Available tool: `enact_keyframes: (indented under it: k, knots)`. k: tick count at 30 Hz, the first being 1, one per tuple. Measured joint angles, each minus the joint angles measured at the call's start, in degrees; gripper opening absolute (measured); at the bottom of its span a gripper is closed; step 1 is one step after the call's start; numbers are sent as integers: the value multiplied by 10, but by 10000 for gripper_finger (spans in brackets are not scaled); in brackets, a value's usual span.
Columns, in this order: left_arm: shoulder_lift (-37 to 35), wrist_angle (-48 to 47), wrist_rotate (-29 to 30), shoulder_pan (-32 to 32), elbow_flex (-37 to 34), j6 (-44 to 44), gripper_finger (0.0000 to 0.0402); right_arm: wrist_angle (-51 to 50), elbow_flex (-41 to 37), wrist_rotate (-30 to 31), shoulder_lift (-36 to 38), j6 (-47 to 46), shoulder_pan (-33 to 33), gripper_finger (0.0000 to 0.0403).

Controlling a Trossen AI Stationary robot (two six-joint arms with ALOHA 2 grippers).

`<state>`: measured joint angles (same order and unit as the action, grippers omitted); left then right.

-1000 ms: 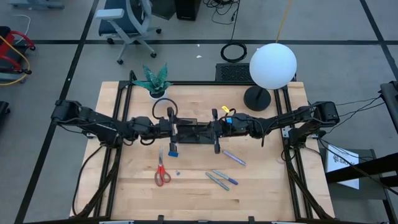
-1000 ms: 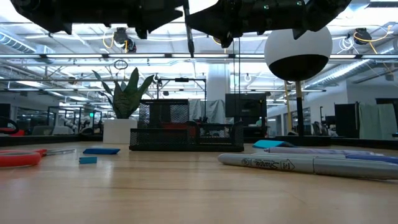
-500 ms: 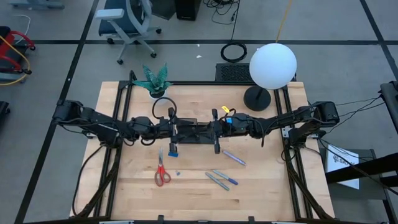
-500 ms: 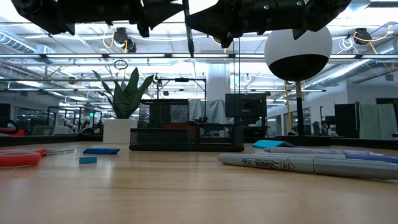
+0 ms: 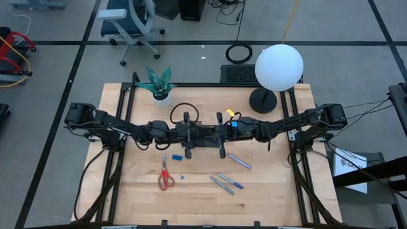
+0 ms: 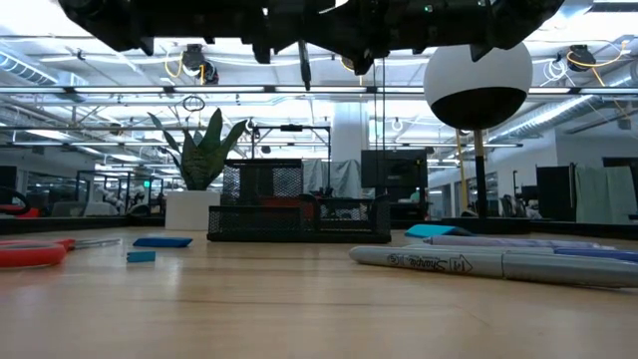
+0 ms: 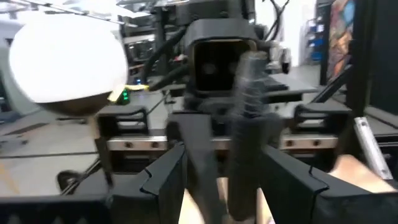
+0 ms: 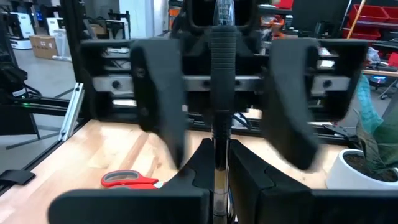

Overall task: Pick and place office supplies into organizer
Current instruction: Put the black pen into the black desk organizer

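The right end effector (image 5: 222,135) hung above the middle of the tabletop (image 5: 267,197), its fingers (image 8: 245,177) pinched tight on a slim black pen (image 8: 222,93) that stood upright between them. Facing it nose to nose, the left end effector (image 5: 191,133) had its fingers (image 7: 168,177) spread wide on either side of that same pen (image 7: 245,124) without closing on it. Both dark arms reached in from the left and right edges and met over the black organizer (image 6: 299,204), which the overhead camera mostly lost beneath them; from table height it sat past the middle, toward the far edge, with mesh walls, one part standing higher.

On the wood on the near side of the arms lay a blue note pad (image 5: 177,156) just under the left end effector, the red-handled scissors (image 5: 165,176) nearer the front edge, and a tiny blue block (image 5: 182,177) just beside the scissors. Toward the right of these, one grey-blue pen (image 5: 239,161) lay alone and a pair of pens (image 5: 223,183) lay close together nearer the front edge.

A potted plant (image 5: 158,81) stood by the far edge on the left side, and a lamp with a white globe (image 5: 278,66) stood on its round black base (image 5: 262,100) near the far right corner.
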<state>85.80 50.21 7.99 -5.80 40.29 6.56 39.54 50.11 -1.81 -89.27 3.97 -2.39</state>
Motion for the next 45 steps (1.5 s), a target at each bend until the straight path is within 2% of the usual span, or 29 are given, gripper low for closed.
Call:
enact_keyframes:
  k: [13, 16, 21, 22, 30, 39, 45]
  knots:
    - [-37, -39, 13, -8, 1, 7, 186, -2, 0, 0, 0, 2, 0, 18]
    - [-40, -40, 15, -12, 1, 10, 147, -3, 0, 0, 0, 2, 0, 18]
    - [-44, -45, 13, -16, 1, 30, 40, -4, 0, 0, 0, 2, 0, 18]
    - [-44, -49, 12, -15, 1, 34, 33, -7, 0, 0, 0, 3, 0, 18]
    - [-44, -53, 12, -15, 1, 32, 35, -8, 0, 0, 0, 14, 0, 24]
    - [-44, -61, 11, -15, 1, 11, 35, -7, 0, 0, 0, 32, 0, 86]
    - [-68, -90, 11, -16, 1, -12, 35, -29, 0, 2, 0, 66, 0, 113]
